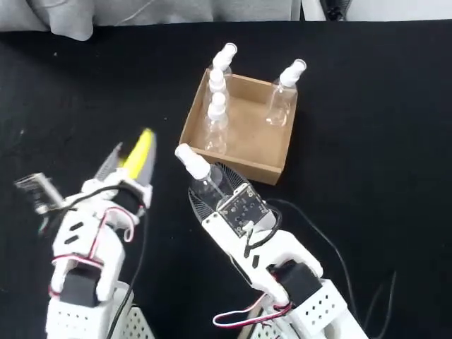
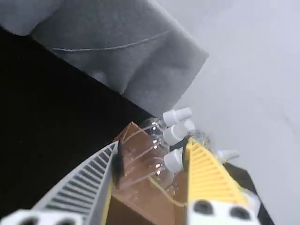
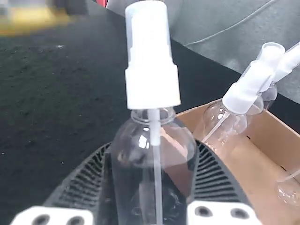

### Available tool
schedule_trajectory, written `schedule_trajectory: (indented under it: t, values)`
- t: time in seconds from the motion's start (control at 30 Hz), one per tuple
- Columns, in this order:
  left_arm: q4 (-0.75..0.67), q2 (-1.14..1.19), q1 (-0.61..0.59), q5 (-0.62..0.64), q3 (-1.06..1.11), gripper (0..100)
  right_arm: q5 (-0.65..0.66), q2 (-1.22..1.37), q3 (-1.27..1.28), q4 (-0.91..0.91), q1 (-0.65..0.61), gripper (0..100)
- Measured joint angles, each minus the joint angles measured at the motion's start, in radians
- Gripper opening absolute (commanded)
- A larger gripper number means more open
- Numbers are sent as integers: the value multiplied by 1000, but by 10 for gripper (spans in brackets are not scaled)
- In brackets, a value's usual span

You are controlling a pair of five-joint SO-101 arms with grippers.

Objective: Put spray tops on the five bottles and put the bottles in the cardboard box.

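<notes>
1. High view:
   - The black worktop [image 1: 367, 106] is backed by a grey cloth [image 1: 70, 14] along its far edge. Cables [image 1: 353, 282] are seen beside the right arm's base.
   - The cardboard box [image 1: 247, 152] is set mid-worktop, open side up. Four capped bottles are held in it: a row of three bottles [image 1: 215, 131] along one wall and a fourth bottle [image 1: 280, 102] alone at the opposite wall.
   - The fifth bottle [image 1: 206, 182] is gripped by the right pincer [image 1: 212, 185] just outside the box's near wall. It is tilted, with its spray top [image 1: 189, 157] close to the box corner.
   - The left pincer [image 1: 132, 145] is spread and empty, well to the side of the box.
2. Left wrist view:
   - The left pincer [image 2: 150, 164] is seen spread, with nothing between its grey and yellow fingers.
   - The box corner [image 2: 129, 133] and the three capped bottles [image 2: 154, 140] are seen through the gap, farther off.
   - The grey cloth [image 2: 117, 51] is draped behind them.
3. Right wrist view:
   - The right pincer [image 3: 152, 150] is clamped on the clear body of the fifth bottle [image 3: 150, 140]. The white spray top [image 3: 150, 61] is seated on the neck.
   - The box floor [image 3: 253, 154] is seen beyond it, with capped bottles [image 3: 225, 117] leaning inside.
</notes>
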Motion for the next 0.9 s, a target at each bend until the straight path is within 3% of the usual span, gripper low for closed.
schedule_trajectory:
  t: [0.2, 0.43, 0.9]
  values:
    - [-129, 0, 89, -58, 104, 209, 0, 0, 0, -2, 0, 136]
    - [-135, 0, 167, -126, 129, 209, 0, 0, 8, -2, 2, 135]
    - [-140, -2, 206, -213, 141, 209, 0, 0, 21, -2, 3, 134]
